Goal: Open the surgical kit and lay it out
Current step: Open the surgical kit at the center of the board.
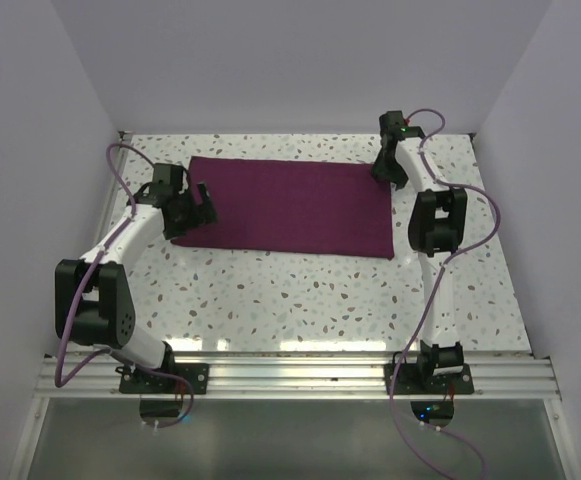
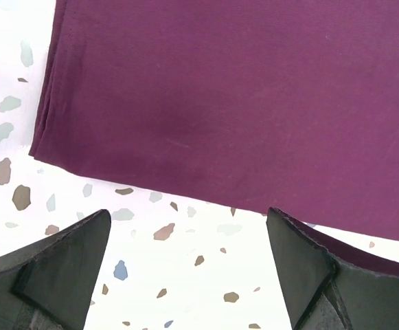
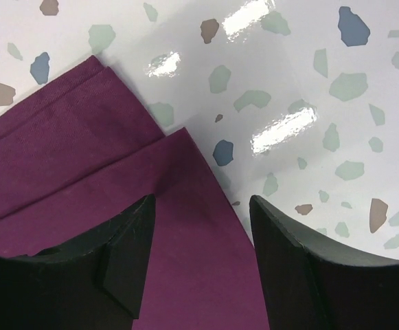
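The surgical kit's dark purple cloth wrap lies folded flat as a rectangle on the speckled table. The steel tray, tweezers, forceps and scissors do not show. My left gripper is open at the cloth's left near corner. In the left wrist view the left gripper is over bare table just short of the cloth's edge. My right gripper is open at the cloth's far right corner. In the right wrist view the right gripper straddles the edge of a folded cloth layer, holding nothing.
The speckled white table is walled in by pale panels on the left, back and right. A metal rail with both arm bases runs along the near edge. Purple cables loop beside each arm.
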Robot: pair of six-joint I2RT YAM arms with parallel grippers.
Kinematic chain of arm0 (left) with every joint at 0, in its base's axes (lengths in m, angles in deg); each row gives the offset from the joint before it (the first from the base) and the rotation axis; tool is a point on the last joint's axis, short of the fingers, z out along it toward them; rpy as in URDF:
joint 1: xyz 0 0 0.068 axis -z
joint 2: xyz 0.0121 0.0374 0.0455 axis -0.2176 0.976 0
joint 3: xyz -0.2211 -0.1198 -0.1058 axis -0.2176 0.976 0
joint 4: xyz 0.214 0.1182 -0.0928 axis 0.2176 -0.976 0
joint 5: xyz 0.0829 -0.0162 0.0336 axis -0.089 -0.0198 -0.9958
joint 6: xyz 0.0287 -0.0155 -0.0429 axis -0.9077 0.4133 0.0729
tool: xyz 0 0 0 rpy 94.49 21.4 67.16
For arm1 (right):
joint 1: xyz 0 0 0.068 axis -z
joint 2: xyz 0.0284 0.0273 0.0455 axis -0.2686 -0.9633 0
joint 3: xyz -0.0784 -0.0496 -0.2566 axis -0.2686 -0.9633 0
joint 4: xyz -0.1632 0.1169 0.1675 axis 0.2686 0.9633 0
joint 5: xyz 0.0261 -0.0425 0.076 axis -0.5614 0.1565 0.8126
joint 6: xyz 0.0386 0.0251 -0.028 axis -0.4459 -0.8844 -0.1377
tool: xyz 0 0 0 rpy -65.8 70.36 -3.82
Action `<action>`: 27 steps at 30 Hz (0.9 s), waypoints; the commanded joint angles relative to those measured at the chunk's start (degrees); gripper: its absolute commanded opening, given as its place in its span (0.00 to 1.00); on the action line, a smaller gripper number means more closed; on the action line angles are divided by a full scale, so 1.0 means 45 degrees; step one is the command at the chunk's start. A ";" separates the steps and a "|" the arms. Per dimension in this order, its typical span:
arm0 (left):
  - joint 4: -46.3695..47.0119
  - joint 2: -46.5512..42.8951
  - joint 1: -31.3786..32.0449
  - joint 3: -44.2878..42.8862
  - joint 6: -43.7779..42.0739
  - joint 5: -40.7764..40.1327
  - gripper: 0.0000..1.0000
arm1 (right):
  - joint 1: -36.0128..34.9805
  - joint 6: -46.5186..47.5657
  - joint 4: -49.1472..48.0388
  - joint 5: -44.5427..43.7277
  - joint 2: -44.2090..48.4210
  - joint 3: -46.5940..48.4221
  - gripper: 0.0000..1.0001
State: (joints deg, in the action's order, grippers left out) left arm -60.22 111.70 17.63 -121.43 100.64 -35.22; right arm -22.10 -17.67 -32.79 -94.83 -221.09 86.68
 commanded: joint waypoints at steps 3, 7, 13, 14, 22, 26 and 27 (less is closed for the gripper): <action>-0.0282 -0.0295 0.0086 -0.0261 -0.0066 -0.0245 1.00 | -0.0132 -0.0180 -0.0394 0.0108 0.0014 0.0620 0.60; -0.0437 -0.0158 0.0145 -0.0320 -0.0086 -0.0342 1.00 | -0.0113 -0.0238 -0.0844 0.0108 -0.0182 0.0562 0.58; -0.0692 -0.0196 0.0184 -0.0340 -0.0241 -0.0342 1.00 | 0.0102 -0.0609 -0.0865 -0.0048 -0.0709 0.0698 0.56; -0.0731 -0.0197 0.0184 -0.0359 -0.0261 -0.0342 1.00 | 0.0141 -0.0648 -0.0845 -0.0049 -0.0748 0.0660 0.55; -0.0985 -0.0197 0.0184 -0.0476 -0.0437 -0.0772 1.00 | 0.0278 -0.0727 -0.0923 0.0127 -0.1119 0.0386 0.40; -0.1024 -0.0119 0.0184 -0.0574 -0.0437 -0.0791 1.00 | 0.0278 -0.0727 -0.1000 0.0361 -0.1120 0.0094 0.23; -0.1024 -0.0099 0.0204 -0.0574 -0.0437 -0.0791 1.00 | 0.0259 -0.0669 -0.1059 0.0381 -0.1043 -0.0043 0.20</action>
State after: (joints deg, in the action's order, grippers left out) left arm -64.35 111.70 18.24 -121.53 99.57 -38.06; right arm -21.51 -20.54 -37.79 -93.28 -223.84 87.59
